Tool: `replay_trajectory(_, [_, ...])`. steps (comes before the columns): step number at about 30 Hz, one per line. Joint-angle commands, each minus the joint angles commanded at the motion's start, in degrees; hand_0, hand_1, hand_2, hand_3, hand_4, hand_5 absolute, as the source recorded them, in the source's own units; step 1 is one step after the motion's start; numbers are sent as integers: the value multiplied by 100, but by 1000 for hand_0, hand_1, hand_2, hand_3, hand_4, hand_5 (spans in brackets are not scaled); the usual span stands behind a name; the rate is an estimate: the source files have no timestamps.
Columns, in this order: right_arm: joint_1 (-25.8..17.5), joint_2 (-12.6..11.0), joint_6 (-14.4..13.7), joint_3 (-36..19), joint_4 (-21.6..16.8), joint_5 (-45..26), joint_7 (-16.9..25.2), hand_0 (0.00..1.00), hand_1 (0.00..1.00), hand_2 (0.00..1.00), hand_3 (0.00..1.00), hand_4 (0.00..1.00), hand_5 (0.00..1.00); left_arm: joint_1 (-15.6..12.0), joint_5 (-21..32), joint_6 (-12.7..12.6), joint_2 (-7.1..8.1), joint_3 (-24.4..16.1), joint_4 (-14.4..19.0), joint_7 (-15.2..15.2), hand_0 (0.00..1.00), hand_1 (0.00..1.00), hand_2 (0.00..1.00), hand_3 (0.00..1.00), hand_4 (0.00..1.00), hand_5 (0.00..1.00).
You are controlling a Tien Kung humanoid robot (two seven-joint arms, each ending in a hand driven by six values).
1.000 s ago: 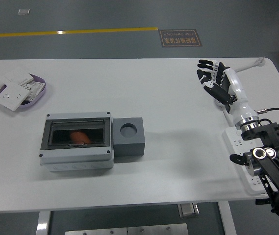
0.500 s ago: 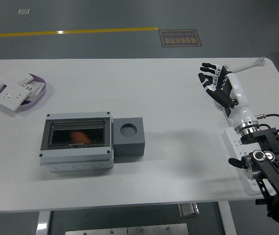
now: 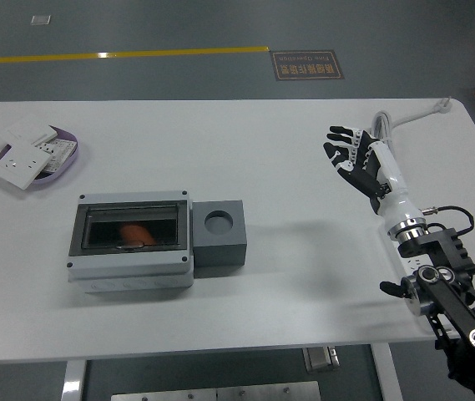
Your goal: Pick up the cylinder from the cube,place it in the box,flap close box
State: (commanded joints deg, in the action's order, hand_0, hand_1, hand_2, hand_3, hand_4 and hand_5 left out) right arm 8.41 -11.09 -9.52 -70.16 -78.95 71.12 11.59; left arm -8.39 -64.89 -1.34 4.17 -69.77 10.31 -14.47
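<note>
A grey box (image 3: 130,242) with a shut, see-through flap lid stands at the table's left middle. An orange cylinder (image 3: 136,233) lies inside it under the lid. A dark grey cube (image 3: 219,232) with an empty round hole on top stands against the box's right side. My right hand (image 3: 351,154) is raised over the right part of the table, fingers spread and holding nothing, well to the right of the cube. My left arm does not show.
A purple dish (image 3: 68,161) with several white switch plates (image 3: 26,156) sits at the far left. A white power strip (image 3: 397,243) and its cable (image 3: 408,115) lie at the right edge under my right arm.
My right hand has moved left and slightly toward the table's middle, with the forearm swinging nearer. The box, cube and cylinder have not moved.
</note>
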Motion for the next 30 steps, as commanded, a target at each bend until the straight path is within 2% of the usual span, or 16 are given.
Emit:
replay_trajectory(5, [-7,-50,5,45,-6,-5,-4,756,695,717,744,812,393,-78,85,-30,-74,-21,0,27,923,852,854,951,2,2])
replay_trajectory(12, [-6,-75,0,8,-33,-18,14,763,695,718,745,825,392,-97,131,-46,-87,-25,0,28,923,852,854,951,2,2])
replay_trajectory(24, [75,-25,-38,1,-15,11,6,766,696,720,745,832,392,41,32,-38,-3,-103,0,18,923,852,854,951,2,2])
replay_trajectory(30, [74,-11,-47,-23,-37,35,-3,767,696,720,744,832,392,22,-9,-43,29,-154,0,7,923,852,854,951,2,2])
